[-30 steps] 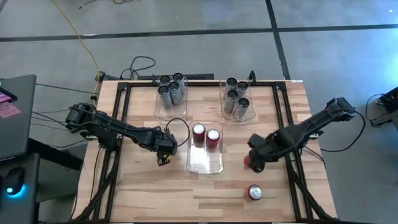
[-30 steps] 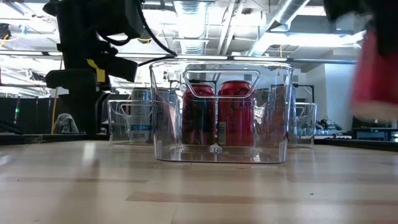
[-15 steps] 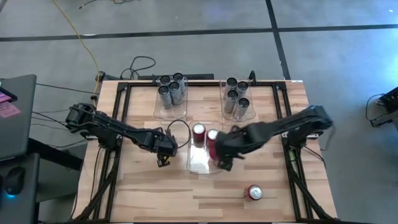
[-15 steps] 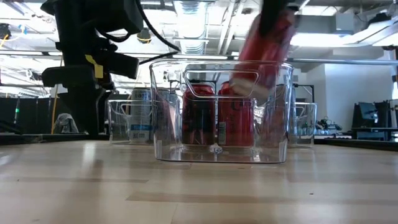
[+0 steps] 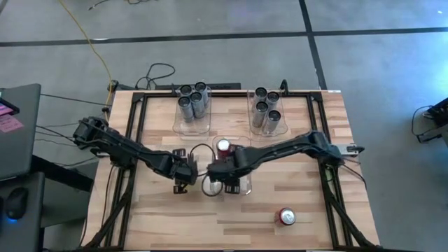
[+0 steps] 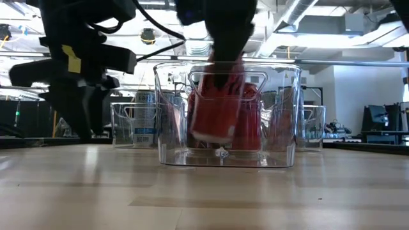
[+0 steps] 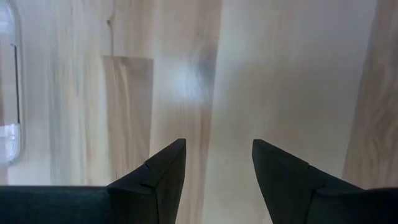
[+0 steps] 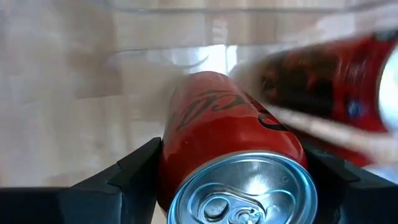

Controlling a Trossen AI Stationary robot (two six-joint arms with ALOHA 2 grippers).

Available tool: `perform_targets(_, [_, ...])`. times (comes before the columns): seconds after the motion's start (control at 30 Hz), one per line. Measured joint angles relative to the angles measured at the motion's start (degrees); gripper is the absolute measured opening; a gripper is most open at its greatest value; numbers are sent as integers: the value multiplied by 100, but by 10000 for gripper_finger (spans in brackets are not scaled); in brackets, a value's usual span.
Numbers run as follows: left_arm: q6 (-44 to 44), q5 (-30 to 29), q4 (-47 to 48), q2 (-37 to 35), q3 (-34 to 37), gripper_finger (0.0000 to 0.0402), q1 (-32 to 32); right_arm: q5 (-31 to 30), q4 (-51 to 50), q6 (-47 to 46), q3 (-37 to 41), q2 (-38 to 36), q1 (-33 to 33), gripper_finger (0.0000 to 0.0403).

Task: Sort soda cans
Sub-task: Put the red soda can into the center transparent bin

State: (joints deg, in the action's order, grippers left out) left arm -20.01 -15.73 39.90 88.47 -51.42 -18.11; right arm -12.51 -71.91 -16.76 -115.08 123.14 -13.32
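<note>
My right gripper (image 5: 222,178) reaches across into the clear middle bin (image 5: 246,187) and is shut on a red can (image 8: 224,143). That can shows tilted inside the bin in the low view (image 6: 217,118). Another red can (image 5: 223,145) stands in the bin's far part, and one shows blurred beside the held can (image 8: 329,87). A further red can (image 5: 286,216) stands on the table near the near edge. My left gripper (image 7: 214,168) hovers open over bare wood just left of the bin (image 5: 183,183). Silver cans stand in two far bins (image 5: 192,101) (image 5: 267,108). My right gripper pinches the red can between its two fingers (image 8: 137,168), one on each side of the can's wall just below the silver top (image 8: 245,193). The arm comes from the table's right and the fingers point down into the bin. The can hangs tilted inside the bin.
The bin's clear walls (image 6: 165,115) surround the held can closely. The two far bins of silver cans stand at the far edge. Black frame rails (image 5: 329,189) run along the table's left and right sides. Bare wood lies near the near edge around the lone red can.
My right gripper has carried the red can from the table's right side leftward, over the middle bin's wall and down into the bin, tipping it on the way. My left gripper has shifted a little toward the near edge.
</note>
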Motion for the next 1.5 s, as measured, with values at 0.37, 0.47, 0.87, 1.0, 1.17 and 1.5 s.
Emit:
perform_targets(0.37, [74,-3,102,0,0,182,-153,-76,-106,854,-400,474,331,313])
perform_targets(0.47, [131,-4,-2,0,-2,182,-155,-83,84,1070,-405,466,424,336])
perform_targets(0.87, [185,-916,-100,0,0,182,-158,-89,80,1358,-409,431,537,389])
perform_targets(1.0, [201,-1251,-83,0,0,182,-152,-120,-27,1354,-450,371,505,389])
perform_targets(1.17, [243,-1379,-175,0,0,182,-155,-498,-104,1207,-608,51,349,391])
perform_targets(1.5, [28,-2641,36,-255,-2,182,-458,-1469,-478,-183,-471,-1322,-141,391])
